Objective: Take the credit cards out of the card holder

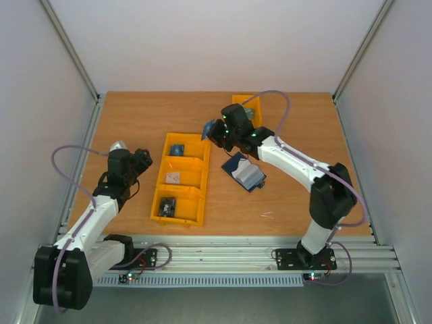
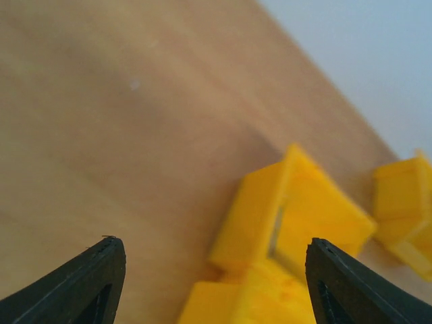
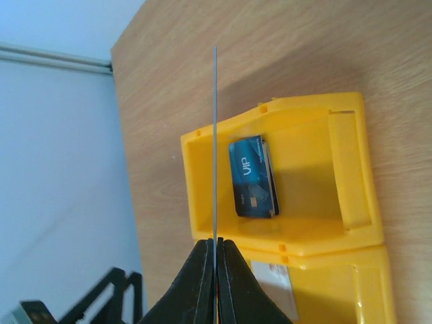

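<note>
The card holder, a dark navy bifold with grey-blue pockets, lies open on the table right of the yellow bins. My right gripper is shut on a thin blue credit card. In the right wrist view that card is seen edge-on, held over the near wall of the far bin compartment. Blue "VIP" cards lie stacked in that compartment. My left gripper is open and empty, left of the bins.
The yellow three-compartment bin holds a pale card in the middle and a dark card at the near end. A separate yellow bin stands at the back. Side walls enclose the table.
</note>
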### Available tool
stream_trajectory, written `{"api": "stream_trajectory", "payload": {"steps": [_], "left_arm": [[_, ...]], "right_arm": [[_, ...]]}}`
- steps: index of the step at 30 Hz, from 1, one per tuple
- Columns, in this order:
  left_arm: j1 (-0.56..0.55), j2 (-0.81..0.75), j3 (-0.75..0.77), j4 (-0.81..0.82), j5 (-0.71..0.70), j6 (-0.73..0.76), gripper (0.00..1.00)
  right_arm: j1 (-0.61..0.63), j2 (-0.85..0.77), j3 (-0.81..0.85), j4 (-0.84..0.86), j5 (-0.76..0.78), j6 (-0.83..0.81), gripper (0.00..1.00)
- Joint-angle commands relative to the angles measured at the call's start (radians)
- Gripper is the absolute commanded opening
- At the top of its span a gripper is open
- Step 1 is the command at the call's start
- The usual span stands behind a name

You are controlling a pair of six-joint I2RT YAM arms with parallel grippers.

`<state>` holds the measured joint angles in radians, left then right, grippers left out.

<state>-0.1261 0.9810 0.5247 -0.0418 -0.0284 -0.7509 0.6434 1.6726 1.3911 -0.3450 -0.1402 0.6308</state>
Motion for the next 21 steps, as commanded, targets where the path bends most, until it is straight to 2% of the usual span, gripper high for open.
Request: {"api": "stream_trajectory", "payload": {"steps": [1, 4, 7, 14, 21], "left_arm": [[0.031, 0.034, -0.060, -0.041, -0.038, -0.071, 0.75], [0.031, 0.055, -0.078, -0.007, 0.018, -0.097, 0.75], [0.031, 0.069, -0.093, -0.003, 0.011, -0.115, 0.76], [0.033, 0.097, -0.145, 0.057, 0.023, -0.199, 0.76], [0.033, 0.117, -0.152, 0.094, 0.002, -0.185, 0.76]], "right_arm": [[0.027, 0.128, 0.078, 0.072, 0.006, 0.167, 0.01], [0.035, 0.234, 0.149, 0.078, -0.059, 0.202, 0.01], [0.043, 0.312, 0.216, 0.081, -0.091, 0.229, 0.01], [0.063, 0.404, 0.254, 0.099, -0.189, 0.361, 0.01], [0.084, 0.497, 0.311, 0.109, -0.248, 0.429, 0.01]]}}
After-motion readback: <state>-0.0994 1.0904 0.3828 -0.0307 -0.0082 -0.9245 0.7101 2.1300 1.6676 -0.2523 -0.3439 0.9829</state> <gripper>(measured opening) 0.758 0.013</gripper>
